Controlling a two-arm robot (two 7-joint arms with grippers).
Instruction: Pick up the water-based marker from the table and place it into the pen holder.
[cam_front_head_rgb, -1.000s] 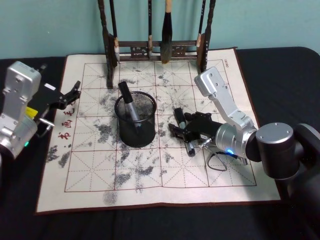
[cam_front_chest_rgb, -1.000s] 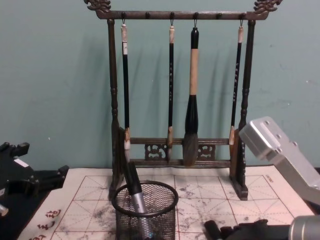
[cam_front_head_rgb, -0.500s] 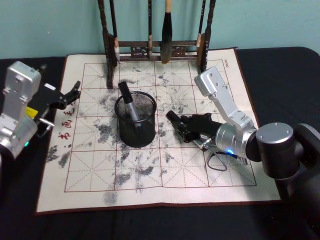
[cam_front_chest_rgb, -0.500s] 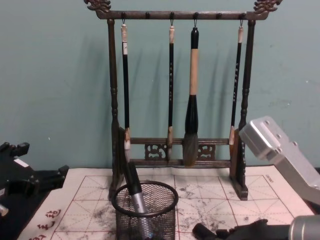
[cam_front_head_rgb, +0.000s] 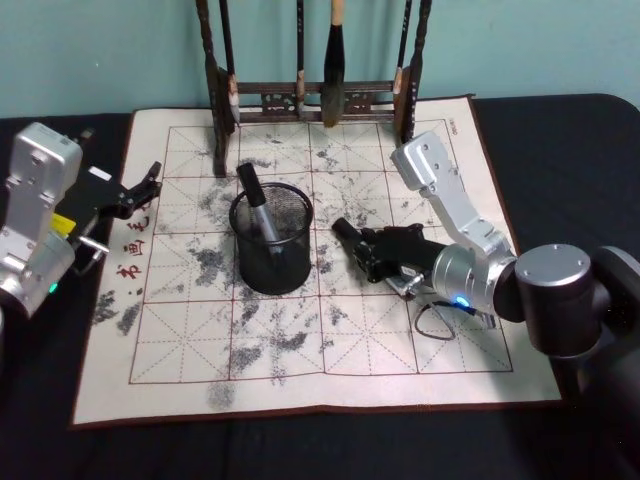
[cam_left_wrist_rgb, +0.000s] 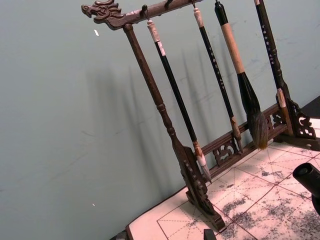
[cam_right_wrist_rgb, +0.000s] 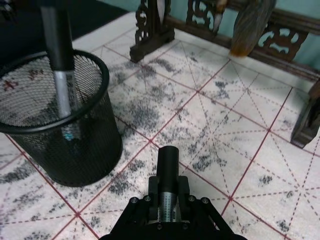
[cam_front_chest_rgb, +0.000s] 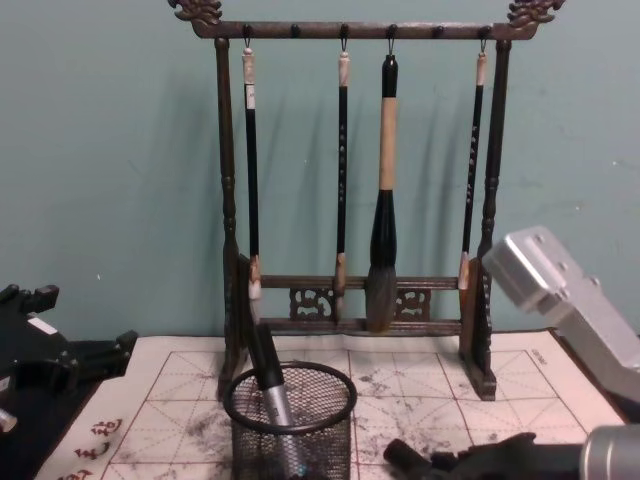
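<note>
The water-based marker (cam_front_head_rgb: 350, 240) is a black pen held in my right gripper (cam_front_head_rgb: 368, 252), which is shut on its barrel just right of the pen holder (cam_front_head_rgb: 272, 262). The marker (cam_right_wrist_rgb: 167, 172) sticks out forward between the fingers, its cap end pointing toward the black mesh pen holder (cam_right_wrist_rgb: 55, 132) a short way off. Another marker (cam_front_head_rgb: 255, 205) leans inside that cup. In the chest view the right gripper (cam_front_chest_rgb: 455, 462) hangs low beside the pen holder (cam_front_chest_rgb: 290, 425). My left gripper (cam_front_head_rgb: 140, 188) rests open at the cloth's left edge.
A dark wooden brush rack (cam_front_head_rgb: 310, 95) with several hanging brushes stands at the back of the white gridded cloth (cam_front_head_rgb: 200, 330). The rack (cam_front_chest_rgb: 360, 310) rises behind the cup. Dark table (cam_front_head_rgb: 560, 130) surrounds the cloth.
My right gripper took the marker off the cloth and swung its cap end up and left toward the pen holder. The left arm has stayed still.
</note>
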